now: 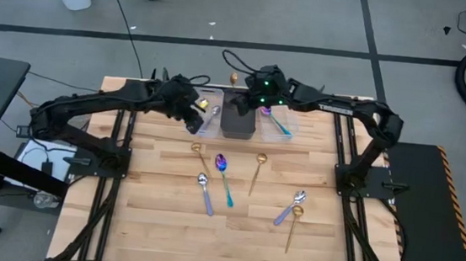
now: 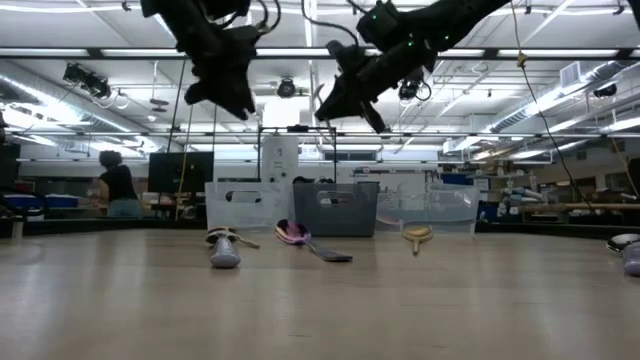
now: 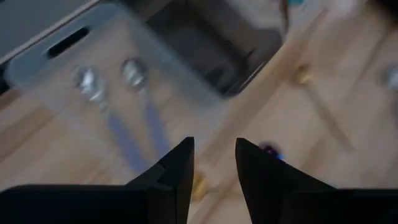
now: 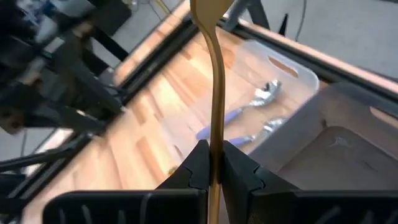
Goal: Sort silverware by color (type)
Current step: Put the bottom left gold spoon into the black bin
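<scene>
My right gripper (image 4: 213,163) hovers over the dark bin (image 1: 238,124) at the table's far side, shut on a gold spoon (image 4: 215,74). My left gripper (image 3: 214,167) is open and empty, above the left clear bin (image 1: 208,120), where two lavender-handled spoons (image 3: 115,106) lie. The right clear bin (image 1: 282,126) holds a teal-handled spoon (image 1: 278,120). Flat on the table lie gold spoons (image 1: 258,172) (image 1: 294,224) (image 1: 198,151), lavender-handled ones (image 1: 205,192) (image 1: 290,208) and a purple-bowled teal one (image 1: 225,177). My right gripper pinches the gold spoon's handle (image 4: 216,127) between its two fingers. The spoon runs across the fingers and its bowl sticks up from them toward the table's far side. It is lifted clear, above the bins, and its free end (image 1: 233,77) reaches past the table's far edge.
Three bins stand in a row at the table's far edge: clear, dark, clear. Both arms crowd over them, close to each other. The wooden table's near half (image 1: 231,244) has bare room below the scattered spoons. A person (image 2: 118,185) stands far off in the room.
</scene>
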You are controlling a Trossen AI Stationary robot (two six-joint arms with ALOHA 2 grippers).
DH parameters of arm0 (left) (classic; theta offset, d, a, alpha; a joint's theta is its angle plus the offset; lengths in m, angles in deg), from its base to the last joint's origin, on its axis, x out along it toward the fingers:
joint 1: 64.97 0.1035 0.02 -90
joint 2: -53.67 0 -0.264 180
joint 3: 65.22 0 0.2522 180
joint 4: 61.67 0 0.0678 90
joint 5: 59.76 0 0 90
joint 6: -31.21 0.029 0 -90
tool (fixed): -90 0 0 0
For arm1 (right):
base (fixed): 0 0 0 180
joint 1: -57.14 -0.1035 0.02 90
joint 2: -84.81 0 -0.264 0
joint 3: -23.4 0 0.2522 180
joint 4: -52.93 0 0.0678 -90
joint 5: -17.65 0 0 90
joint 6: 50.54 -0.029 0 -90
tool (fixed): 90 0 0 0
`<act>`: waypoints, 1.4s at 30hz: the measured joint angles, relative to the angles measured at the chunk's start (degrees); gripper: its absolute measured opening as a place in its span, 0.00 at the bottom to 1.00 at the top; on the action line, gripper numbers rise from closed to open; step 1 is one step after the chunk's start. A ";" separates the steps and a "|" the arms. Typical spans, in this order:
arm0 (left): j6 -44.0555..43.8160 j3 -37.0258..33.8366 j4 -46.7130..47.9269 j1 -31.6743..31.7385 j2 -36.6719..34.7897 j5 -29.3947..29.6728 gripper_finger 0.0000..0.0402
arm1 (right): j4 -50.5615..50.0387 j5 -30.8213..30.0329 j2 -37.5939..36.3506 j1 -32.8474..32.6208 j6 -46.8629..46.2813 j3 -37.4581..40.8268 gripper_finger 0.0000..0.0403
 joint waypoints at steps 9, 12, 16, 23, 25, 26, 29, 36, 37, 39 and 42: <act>1.83 -0.04 10.39 0.00 -2.44 3.72 0.31 | -1.43 -1.40 4.90 0.53 -0.01 -0.02 0.07; 1.83 -0.04 10.40 -0.26 -2.34 3.72 0.31 | -1.57 -1.54 6.29 0.89 0.11 -0.02 0.07; 1.81 -0.04 10.28 -0.44 -2.37 3.77 0.31 | -2.01 -1.60 7.98 1.45 0.84 -0.04 0.07; 0.45 -0.04 9.74 -0.83 -2.36 3.74 0.31 | -3.30 -2.98 10.00 1.90 4.35 -0.05 0.07; 0.35 -0.04 9.60 -0.83 -2.36 3.74 0.31 | -4.35 -3.15 10.69 2.19 4.87 -0.09 0.07; 0.32 -0.04 9.38 -0.83 -2.36 3.76 0.31 | -4.46 -3.08 11.18 2.23 5.20 -0.08 0.07; 0.17 -0.04 8.89 -0.87 -2.34 3.73 0.31 | -5.18 -3.05 12.82 2.40 5.33 -0.07 0.07; -0.14 -0.04 8.05 -0.90 -2.34 3.74 0.31 | -6.77 -2.88 14.90 2.64 3.11 -0.04 0.07; -0.14 -0.04 7.97 -0.90 -2.36 3.74 0.31 | -6.94 -3.51 14.85 2.64 3.00 -0.04 0.08; -0.14 -0.04 7.99 -0.90 -2.34 3.75 0.31 | -7.36 -4.76 14.85 2.71 3.00 -0.04 0.08; -0.14 -0.04 7.93 -0.90 -2.34 3.74 0.31 | -8.36 -4.25 14.85 3.21 2.67 -0.04 0.08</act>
